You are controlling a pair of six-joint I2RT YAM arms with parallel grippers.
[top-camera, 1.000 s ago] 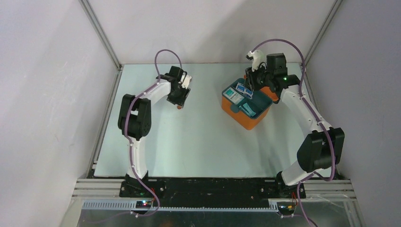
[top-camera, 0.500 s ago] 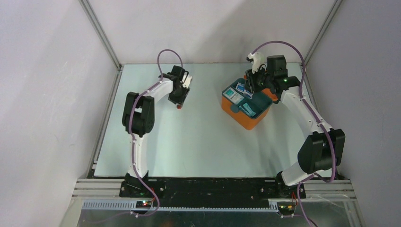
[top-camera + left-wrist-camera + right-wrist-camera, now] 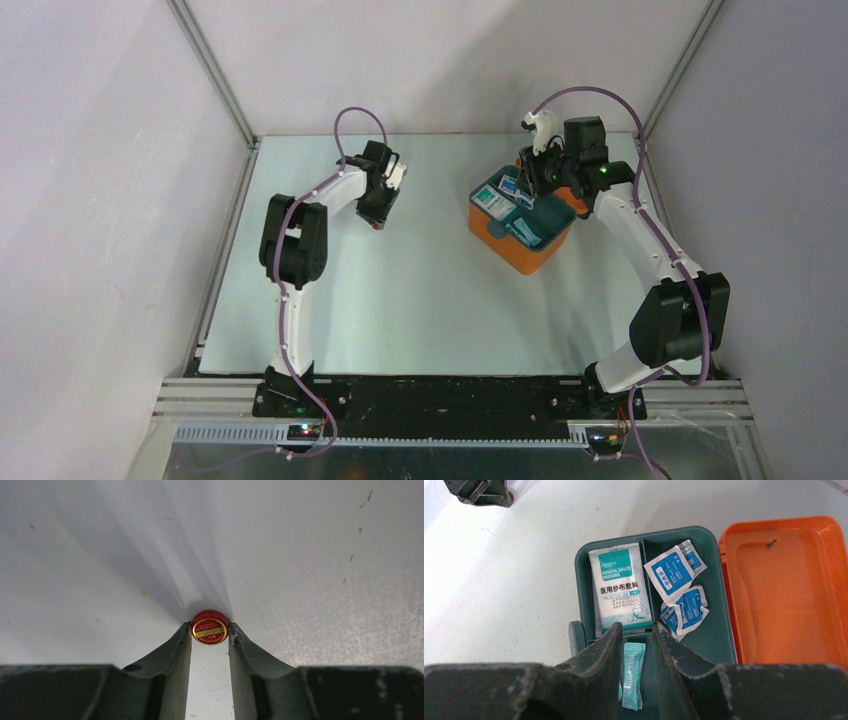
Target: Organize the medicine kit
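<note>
Robot lab test cell, pretty clearly
White panels [image 3: 90, 200] on aluminium framing [image 3: 213, 75] box in a pale tabletop [image 3: 420, 300]; black mounting rail [image 3: 450, 397] along the bottom edge.

From above I see the medicine kit [image 3: 520, 232] on the far right of the table [image 3: 420, 300], with my right gripper [image 3: 527, 185] over it. Through the right wrist camera, its lid [image 3: 784, 590] lies open to the right of the tray insert [image 3: 719, 635]. A gauze packet [image 3: 619, 587] lies in the left compartment and three sachets [image 3: 671, 572] in the right one. A slim packet [image 3: 632, 672] shows in the gap between the fingers. Just left of centre, well apart from the kit, a small round tin [image 3: 210, 628] sits on the table between my left gripper [image 3: 210, 630] fingertips.
</note>
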